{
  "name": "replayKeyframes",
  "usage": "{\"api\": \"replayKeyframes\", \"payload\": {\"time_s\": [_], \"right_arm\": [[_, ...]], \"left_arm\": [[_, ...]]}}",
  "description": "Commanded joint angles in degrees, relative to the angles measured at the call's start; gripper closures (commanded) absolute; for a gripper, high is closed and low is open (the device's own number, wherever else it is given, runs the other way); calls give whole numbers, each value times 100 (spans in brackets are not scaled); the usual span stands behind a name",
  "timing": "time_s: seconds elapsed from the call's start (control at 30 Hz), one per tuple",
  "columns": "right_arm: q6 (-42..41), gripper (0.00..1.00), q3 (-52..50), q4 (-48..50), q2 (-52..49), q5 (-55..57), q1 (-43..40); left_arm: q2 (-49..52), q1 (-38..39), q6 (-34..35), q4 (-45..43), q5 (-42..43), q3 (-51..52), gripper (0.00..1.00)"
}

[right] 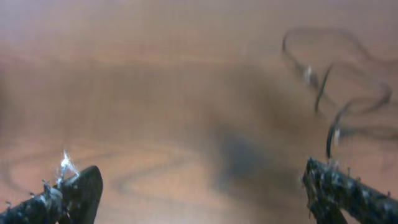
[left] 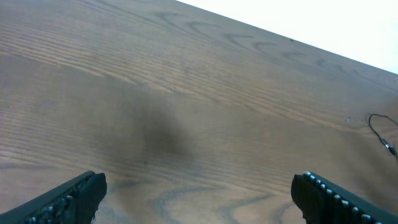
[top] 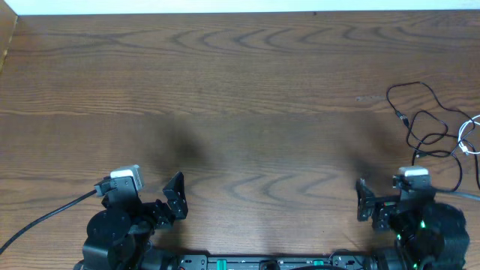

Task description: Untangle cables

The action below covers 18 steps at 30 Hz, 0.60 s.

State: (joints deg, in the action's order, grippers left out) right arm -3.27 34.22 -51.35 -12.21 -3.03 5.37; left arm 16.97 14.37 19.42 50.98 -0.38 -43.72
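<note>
My left gripper (left: 199, 190) and right gripper (right: 200, 190) gape empty; a careless tug on the black cable (top: 403, 116) could cinch the white cable (top: 466, 136) tighter.

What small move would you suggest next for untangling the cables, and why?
Probably reach the right hand forward toward the black cord: both hands are open and empty, and it lies looped beside the white cord just ahead of that hand, far from the left hand.

The black left gripper (left: 199, 185) has ridged fingers (left: 333, 198).
</note>
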Motion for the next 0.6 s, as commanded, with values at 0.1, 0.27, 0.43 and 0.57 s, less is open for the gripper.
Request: {"api": "replayKeyframes", "payload": {"time_s": [0.1, 0.27, 0.43, 0.57], "right_arm": [[229, 1, -922, 1443, 708, -20, -11], [232, 1, -1910, 3364, 1093, -13, -7], [361, 1, -3084, 6127, 1165, 4, -7], [407, 1, -3397, 6747, 1191, -4, -9]], "left_arm": [[-24, 11, -94, -7, -72, 33, 0], [-24, 11, -92, -7, -72, 33, 0], [-24, 11, -92, -9, -72, 33, 0], [-24, 11, -92, -9, -72, 33, 0]]}}
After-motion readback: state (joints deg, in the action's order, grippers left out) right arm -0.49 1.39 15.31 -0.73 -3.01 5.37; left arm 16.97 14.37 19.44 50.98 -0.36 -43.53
